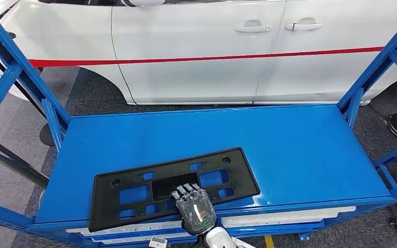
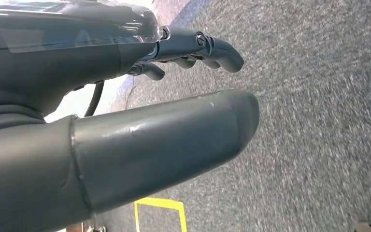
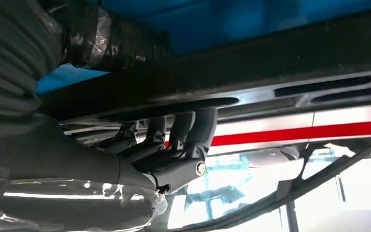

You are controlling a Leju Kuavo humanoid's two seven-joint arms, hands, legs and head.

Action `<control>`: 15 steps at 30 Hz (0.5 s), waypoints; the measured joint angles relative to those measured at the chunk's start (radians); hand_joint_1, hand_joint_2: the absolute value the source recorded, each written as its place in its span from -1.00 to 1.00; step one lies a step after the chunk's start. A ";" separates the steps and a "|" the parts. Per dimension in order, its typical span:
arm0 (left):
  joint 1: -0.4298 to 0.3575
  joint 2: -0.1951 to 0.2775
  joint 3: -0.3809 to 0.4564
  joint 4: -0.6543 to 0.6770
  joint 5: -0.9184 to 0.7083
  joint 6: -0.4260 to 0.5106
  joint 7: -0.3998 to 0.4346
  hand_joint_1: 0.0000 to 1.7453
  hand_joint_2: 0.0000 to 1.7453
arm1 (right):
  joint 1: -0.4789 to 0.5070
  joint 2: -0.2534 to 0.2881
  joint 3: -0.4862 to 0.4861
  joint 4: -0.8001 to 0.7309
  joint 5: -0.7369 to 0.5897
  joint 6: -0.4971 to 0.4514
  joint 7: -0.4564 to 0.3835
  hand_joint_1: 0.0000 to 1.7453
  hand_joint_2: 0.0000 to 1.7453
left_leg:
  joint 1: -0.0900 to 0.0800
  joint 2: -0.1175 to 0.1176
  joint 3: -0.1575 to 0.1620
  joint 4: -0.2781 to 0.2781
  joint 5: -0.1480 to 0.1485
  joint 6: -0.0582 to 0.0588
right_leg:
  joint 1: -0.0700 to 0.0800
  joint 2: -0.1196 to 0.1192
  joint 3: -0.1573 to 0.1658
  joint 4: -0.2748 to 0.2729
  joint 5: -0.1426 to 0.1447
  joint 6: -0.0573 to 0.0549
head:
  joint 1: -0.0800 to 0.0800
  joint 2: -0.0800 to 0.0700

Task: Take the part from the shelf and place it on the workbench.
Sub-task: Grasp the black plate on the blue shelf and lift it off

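The left hand (image 2: 174, 96) is hanging over grey carpet with a yellow floor mark (image 2: 160, 215) nearby, its fingers (image 2: 207, 48) loosely apart and holding nothing. On the blue shelf (image 1: 289, 139), the flat black part (image 1: 134, 194) is lying toward the front left. The right hand (image 1: 195, 205) is gripping the part's front edge, its fingers (image 1: 186, 190) lying over a cutout; the white car (image 1: 212, 46) is standing behind.

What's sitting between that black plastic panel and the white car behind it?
Nothing sits there: in the head view, just the bare blue shelf top stretches from the black panel to its far edge, then grey floor before the white car.
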 joint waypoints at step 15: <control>0.001 0.000 0.004 0.000 0.002 0.001 0.011 -1.00 -1.00 | 0.022 0.031 -0.055 -0.002 -0.001 0.000 -0.057 -1.00 1.00 | 0.012 0.000 -0.053 0.153 -0.060 -0.064 | 0.001 -0.005 0.064 -0.146 0.055 -0.043 | -0.001 0.000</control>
